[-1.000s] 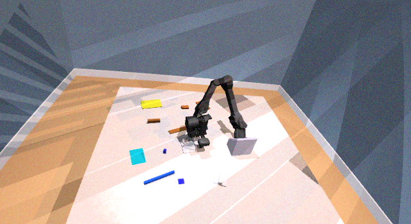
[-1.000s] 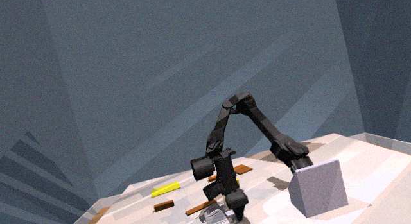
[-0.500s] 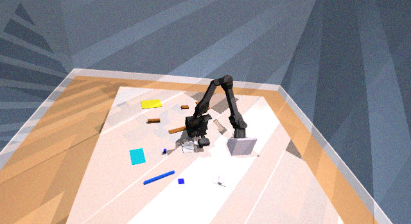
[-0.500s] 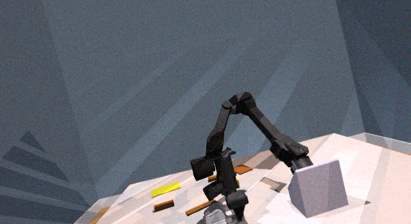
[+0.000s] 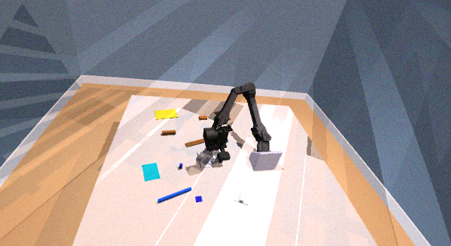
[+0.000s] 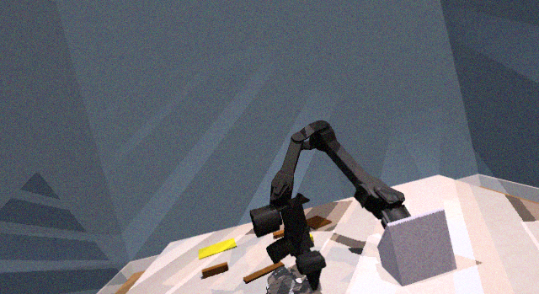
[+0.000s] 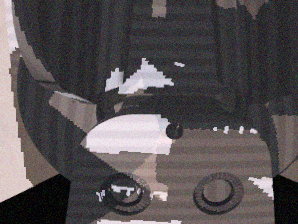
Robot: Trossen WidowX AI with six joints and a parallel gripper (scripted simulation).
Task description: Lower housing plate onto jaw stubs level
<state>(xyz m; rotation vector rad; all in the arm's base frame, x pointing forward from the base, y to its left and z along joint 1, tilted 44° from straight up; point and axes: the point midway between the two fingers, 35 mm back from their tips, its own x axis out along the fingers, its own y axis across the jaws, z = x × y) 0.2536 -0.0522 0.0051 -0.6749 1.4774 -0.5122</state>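
The grey housing plate (image 7: pixel 240 155) spans the lower middle of the wrist view, with two round ringed features and a small dark knob at its upper edge. My gripper (image 7: pixel 168 181) (image 5: pixel 212 158) is shut on the housing plate, its black fingers at the plate's left and right sides. Dark ribbed parts of the mechanism (image 7: pixel 172 45) lie above the plate in the wrist view. The grey assembly (image 5: pixel 202 161) (image 6: pixel 280 281) is under my hand in the top and exterior views. Patchy light and shadow hide the jaw stubs and whether the plate is level or touching them.
A cyan square (image 5: pixel 151 172), a blue bar (image 5: pixel 174 194) and two small blue pieces lie near the assembly. A yellow sheet (image 5: pixel 165 114) (image 6: pixel 217 248) and several brown blocks lie farther back. A lavender panel (image 5: pixel 266 161) (image 6: pixel 425 248) stands by the arm's base. A small white piece (image 5: pixel 239 197) lies in front.
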